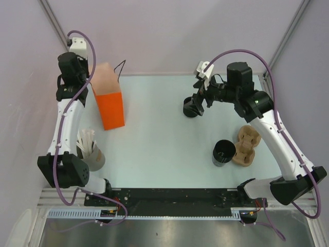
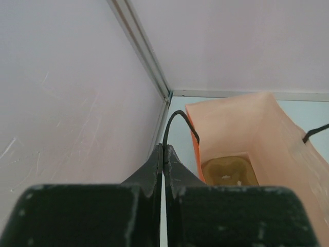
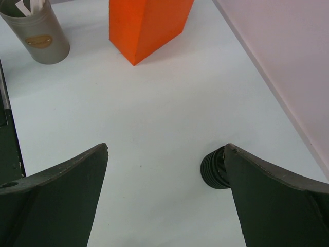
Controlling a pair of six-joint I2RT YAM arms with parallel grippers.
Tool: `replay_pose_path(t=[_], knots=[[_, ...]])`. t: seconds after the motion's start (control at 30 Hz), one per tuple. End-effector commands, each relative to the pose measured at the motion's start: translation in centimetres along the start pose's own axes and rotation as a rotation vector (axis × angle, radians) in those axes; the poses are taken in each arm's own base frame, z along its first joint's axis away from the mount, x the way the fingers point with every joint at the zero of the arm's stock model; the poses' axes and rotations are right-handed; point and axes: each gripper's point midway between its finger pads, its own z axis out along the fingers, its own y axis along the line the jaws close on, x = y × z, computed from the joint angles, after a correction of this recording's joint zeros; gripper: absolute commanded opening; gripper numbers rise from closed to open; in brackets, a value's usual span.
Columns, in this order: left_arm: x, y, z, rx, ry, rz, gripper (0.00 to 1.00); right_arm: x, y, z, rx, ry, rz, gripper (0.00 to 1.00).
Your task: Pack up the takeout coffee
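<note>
Your orange bag (image 2: 241, 128): brown tray (image 2: 229, 172) at its bottom; your left fingers (image 2: 151, 172) clamped on its handle (image 2: 177, 121). Stack of black lids, right of the bag: your right fingers (image 3: 56, 190) apart, lids well below them.

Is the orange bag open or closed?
Open. The left wrist view looks down into the orange bag and shows a brown tray on its bottom.

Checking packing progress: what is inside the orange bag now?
At the bottom of the orange bag lies a brown moulded cup carrier, no cup seen on it. The left gripper covers the floor's near part, which cannot be checked.
</note>
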Motion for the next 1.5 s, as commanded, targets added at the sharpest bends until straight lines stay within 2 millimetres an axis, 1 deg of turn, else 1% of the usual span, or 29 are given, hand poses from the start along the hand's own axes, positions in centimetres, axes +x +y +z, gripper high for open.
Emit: replay_pose_path(t=[0.0, 0.17, 0.3, 0.33, 0.43, 0.47, 0.53, 0.57, 0.63, 0.7, 0.73, 0.8, 0.83, 0.9, 0.93, 0.97, 1.03, 1.07, 1.13, 1.17, 1.2, 1.23, 1.27, 1.3, 1.33, 1.37, 1.4, 1.43, 1.47], knots=[[-3.3, 3.2, -0.2, -0.098, -0.087, -0.014, 0.0, -1.7, -0.1, -0.8, 0.013, -0.065, -0.022, 1.0], [-3.0, 5.1, 0.2, -0.163, -0.071, -0.013, 0.0, -1.8, -0.2, -0.9, 0.013, -0.071, -0.016, 1.0], [-2.5, 5.6, 1.0, -0.188, -0.045, -0.011, 0.01, -1.6, -0.3, -0.8, 0.012, -0.072, -0.013, 1.0], [-2.6, 5.8, 1.0, -0.193, -0.047, -0.014, 0.02, -1.7, -0.2, -0.8, 0.009, -0.073, -0.013, 1.0], [-2.0, 6.1, 1.5, -0.202, -0.029, -0.016, 0.08, -1.4, -0.4, -0.9, 0.018, -0.068, -0.014, 1.0], [-1.9, 6.1, 1.5, -0.199, -0.027, -0.017, 0.14, -1.4, -0.5, -1.0, 0.021, -0.067, -0.017, 1.0], [-1.6, 6.0, 1.6, -0.196, -0.023, -0.018, 0.21, -1.1, -0.6, -1.0, 0.025, -0.061, -0.017, 1.0], [-1.7, 6.0, 1.5, -0.193, -0.025, -0.018, 0.29, -1.0, -0.7, -1.0, 0.027, -0.058, -0.015, 1.0], [-1.9, 6.0, 1.4, -0.191, -0.032, -0.021, 0.34, -0.9, -0.9, -1.2, 0.031, -0.057, -0.015, 0.99], [-2.2, 6.1, 1.2, -0.187, -0.043, -0.026, 0.42, -0.8, -1.1, -1.3, 0.035, -0.059, -0.014, 1.0], [-2.4, 6.1, 1.0, -0.185, -0.048, -0.026, 0.5, -0.8, -1.2, -1.5, 0.037, -0.06, -0.017, 1.0], [-3.1, 6.2, 0.5, -0.175, -0.067, -0.04, 0.63, -0.5, -1.5, -1.7, 0.048, -0.053, -0.011, 1.0], [-3.4, 5.8, 0.2, -0.15, -0.078, -0.045, 0.73, -0.5, -1.7, -1.9, 0.055, -0.054, -0.012, 1.0], [-4.6, 5.4, -1.0, -0.11, -0.119, -0.064, 0.85, -0.2, -2.5, -2.4, 0.082, -0.048, -0.007, 1.0], [-4.9, 4.5, -1.3, -0.059, -0.138, -0.069, 0.99, 0.2, -2.7, -2.5, 0.091, -0.043, -0.003, 1.0], [-6.0, 4.5, -2.4, -0.044, -0.171, -0.083, 1.0, 0.4, -3.0, -2.7, 0.103, -0.037, 0.001, 1.0], [-6.6, 3.6, -3.4, 0.016, -0.199, -0.096, 1.0, 1.3, -4.1, -3.3, 0.145, -0.015, 0.018, 1.0], [-7.1, 3.4, -4.3, 0.035, -0.214, -0.105, 1.0, 1.7, -4.4, -3.5, 0.157, -0.008, 0.026, 1.0], [-7.5, 2.6, -5.2, 0.077, -0.227, -0.106, 1.0, 2.7, -5.3, -4.2, 0.187, 0.016, 0.054, 1.0], [-8.2, 1.7, -6.2, 0.123, -0.25, -0.101, 1.0, 3.0, -5.4, -4.4, 0.196, 0.023, 0.061, 1.0], [-8.0, 1.2, -6.6, 0.145, -0.25, -0.095, 1.0, 3.5, -5.6, -4.7, 0.203, 0.034, 0.075, 1.0], [-7.9, 0.7, -7.1, 0.167, -0.254, -0.09, 1.0, 4.1, -6.2, -5.2, 0.229, 0.05, 0.087, 1.0], [-8.6, -0.5, -8.5, 0.219, -0.285, -0.072, 1.0, 4.5, -6.3, -5.6, 0.24, 0.061, 0.095, 1.0], [-7.8, -1.5, -8.7, 0.246, -0.275, -0.063, 1.0, 5.2, -6.4, -5.8, 0.243, 0.08, 0.106, 1.0], [-7.7, -2.3, -9.3, 0.27, -0.283, -0.052, 1.0, 5.7, -6.5, -6.1, 0.253, 0.092, 0.115, 1.0], [-8.3, -3.6, -10.9, 0.313, -0.317, -0.023, 1.0, 6.4, -7.0, -6.7, 0.272, 0.107, 0.13, 1.0], [-7.2, -4.2, -11.1, 0.326, -0.301, -0.008, 1.0, 6.8, -7.0, -7.2, 0.281, 0.116, 0.143, 1.0], [-7.2, -5.9, -12.0, 0.377, -0.314, 0.006, 1.0, 7.1, -7.1, -7.6, 0.29, 0.119, 0.15, 1.0], [-7.7, -6.9, -13.6, 0.419, -0.347, 0.022, 1.0, 7.7, -7.7, -8.3, 0.318, 0.129, 0.167, 1.0]])
